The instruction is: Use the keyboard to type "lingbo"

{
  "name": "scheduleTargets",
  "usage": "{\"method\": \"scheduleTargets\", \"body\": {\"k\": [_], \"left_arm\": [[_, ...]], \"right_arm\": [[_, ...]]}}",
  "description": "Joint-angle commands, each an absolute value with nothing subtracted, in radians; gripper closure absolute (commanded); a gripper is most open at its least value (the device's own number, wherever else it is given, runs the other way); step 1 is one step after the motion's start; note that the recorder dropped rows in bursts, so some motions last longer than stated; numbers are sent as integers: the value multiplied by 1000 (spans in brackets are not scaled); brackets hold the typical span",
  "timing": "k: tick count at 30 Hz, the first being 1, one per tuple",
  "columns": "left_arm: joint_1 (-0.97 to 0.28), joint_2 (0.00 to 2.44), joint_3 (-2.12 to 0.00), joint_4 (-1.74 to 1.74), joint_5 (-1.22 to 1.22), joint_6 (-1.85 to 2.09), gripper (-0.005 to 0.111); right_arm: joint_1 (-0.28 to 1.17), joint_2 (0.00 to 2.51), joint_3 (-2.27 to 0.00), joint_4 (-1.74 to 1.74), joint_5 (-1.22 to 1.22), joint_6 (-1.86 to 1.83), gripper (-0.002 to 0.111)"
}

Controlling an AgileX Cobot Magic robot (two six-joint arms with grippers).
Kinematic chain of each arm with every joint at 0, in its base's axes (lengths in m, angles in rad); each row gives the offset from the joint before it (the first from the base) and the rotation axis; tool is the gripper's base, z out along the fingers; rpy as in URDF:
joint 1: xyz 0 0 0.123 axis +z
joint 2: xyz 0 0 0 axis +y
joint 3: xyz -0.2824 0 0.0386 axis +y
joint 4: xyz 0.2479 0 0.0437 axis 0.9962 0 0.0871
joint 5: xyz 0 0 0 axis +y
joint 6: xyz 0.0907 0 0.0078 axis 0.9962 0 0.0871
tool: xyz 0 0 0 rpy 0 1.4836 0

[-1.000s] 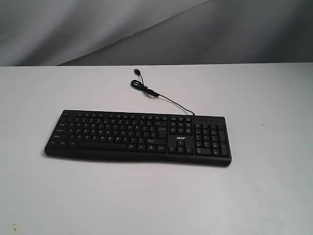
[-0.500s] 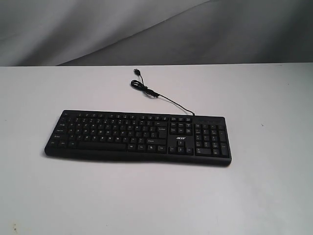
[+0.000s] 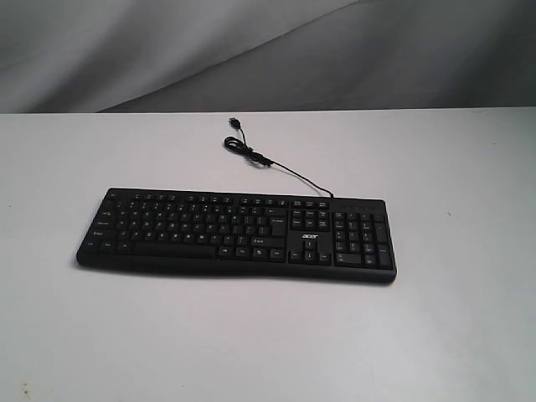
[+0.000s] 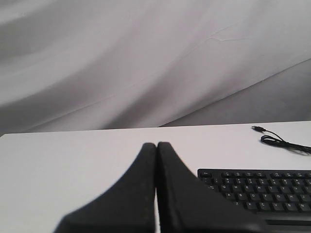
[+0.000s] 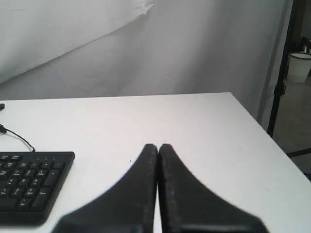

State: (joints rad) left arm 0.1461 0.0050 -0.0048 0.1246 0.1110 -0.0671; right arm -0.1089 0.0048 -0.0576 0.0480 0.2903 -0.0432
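Left gripper (image 4: 156,145), right gripper (image 5: 158,146) closed, empty, outside keyboard (image 3: 234,234) ends; open table (image 3: 100,335) around.

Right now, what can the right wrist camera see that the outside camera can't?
Only the right wrist view shows the right gripper, its fingers pressed shut, and past the side edge of the table a black pole and a white container. Only the exterior view shows the whole keyboard and its acer logo. Both show one end of the keyboard, part of the cable, the white table and the grey cloth behind.
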Motion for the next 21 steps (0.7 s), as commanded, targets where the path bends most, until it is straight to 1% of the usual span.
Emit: {"method": "scheduleTargets", "body": {"k": [1, 8, 21], "left_arm": [[139, 0, 0, 125, 101, -69, 106], [139, 0, 0, 125, 101, -69, 106], [139, 0, 0, 125, 101, -69, 106]], "right_arm": [[-116, 0, 0, 37, 249, -21, 108], [-116, 0, 0, 45, 327, -21, 108], [-116, 0, 0, 45, 327, -21, 108]]}}
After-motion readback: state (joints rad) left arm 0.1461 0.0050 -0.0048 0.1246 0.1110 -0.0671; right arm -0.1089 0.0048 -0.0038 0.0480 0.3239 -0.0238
